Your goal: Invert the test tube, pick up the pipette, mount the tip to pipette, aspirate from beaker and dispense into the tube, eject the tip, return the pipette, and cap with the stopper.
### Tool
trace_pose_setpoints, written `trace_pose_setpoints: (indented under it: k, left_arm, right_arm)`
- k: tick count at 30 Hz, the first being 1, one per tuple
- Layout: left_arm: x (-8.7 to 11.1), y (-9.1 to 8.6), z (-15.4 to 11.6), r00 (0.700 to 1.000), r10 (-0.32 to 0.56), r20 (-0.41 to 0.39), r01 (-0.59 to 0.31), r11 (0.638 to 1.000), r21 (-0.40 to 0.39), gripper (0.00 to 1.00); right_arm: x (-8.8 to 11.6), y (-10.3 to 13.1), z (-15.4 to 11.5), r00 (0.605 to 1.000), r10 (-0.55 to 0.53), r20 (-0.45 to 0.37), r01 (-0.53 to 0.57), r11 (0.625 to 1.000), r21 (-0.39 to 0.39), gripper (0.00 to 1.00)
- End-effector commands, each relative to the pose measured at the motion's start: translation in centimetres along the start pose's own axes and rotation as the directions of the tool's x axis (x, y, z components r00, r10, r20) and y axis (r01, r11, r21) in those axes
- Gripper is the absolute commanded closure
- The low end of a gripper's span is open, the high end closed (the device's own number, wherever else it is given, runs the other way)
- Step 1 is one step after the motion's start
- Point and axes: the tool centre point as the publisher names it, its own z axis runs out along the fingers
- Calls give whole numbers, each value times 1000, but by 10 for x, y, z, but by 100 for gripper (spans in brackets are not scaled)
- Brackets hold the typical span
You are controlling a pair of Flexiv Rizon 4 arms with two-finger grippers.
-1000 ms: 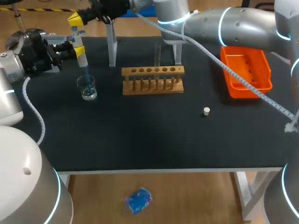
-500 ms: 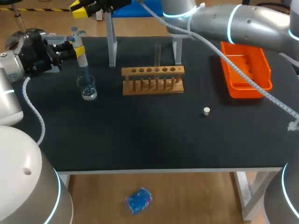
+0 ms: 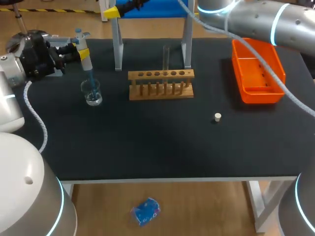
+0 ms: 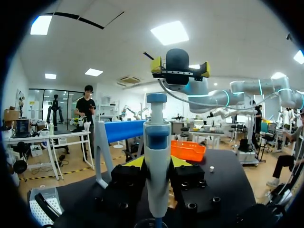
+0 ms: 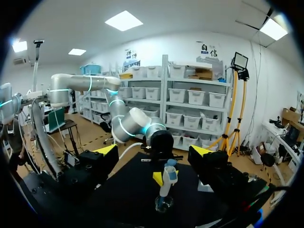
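My left gripper (image 3: 78, 49) is shut on the white and blue pipette (image 3: 84, 55), held upright at the table's far left. Its blue tip (image 3: 91, 81) dips into the glass beaker (image 3: 92, 93). In the left wrist view the pipette (image 4: 156, 142) stands between my fingers. My right gripper (image 3: 114, 11) hangs open past the table's far edge, above and to the right of the pipette. From it I see the pipette (image 5: 168, 176) and beaker (image 5: 164, 204) ahead. A clear test tube (image 3: 166, 56) stands upright in the wooden rack (image 3: 161, 84). The white stopper (image 3: 217, 117) lies right of centre.
The pipette stand's two grey posts (image 3: 117, 49) rise behind the rack, with a blue bar across the top. An orange tray (image 3: 258, 73) sits at the far right. My right arm spans the table's far edge.
My right gripper rose off the pipette's top, drew back to the right beyond the far edge, and opened. The left gripper and pipette stayed still.
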Motion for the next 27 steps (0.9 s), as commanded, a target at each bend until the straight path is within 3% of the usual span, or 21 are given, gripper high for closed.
trace_pose_setpoints:
  k: [1,4,22,27]
  left_arm:
    - [0,0,0,1000,0,-1,0,1000,0,100]
    - [0,0,0,1000,0,-1,0,1000,0,100]
    - [0,0,0,1000,0,-1,0,1000,0,100]
    - [0,0,0,1000,0,-1,0,1000,0,100]
  right_arm:
    - [25,0,-22,996,13,84,-16,999,41,0]
    - [33,-8,-37,994,14,105,-17,999,29,0]
    - [33,-9,-39,995,11,94,-14,999,36,0]
    - [48,-12,-71,992,42,118,-56,992,109,0]
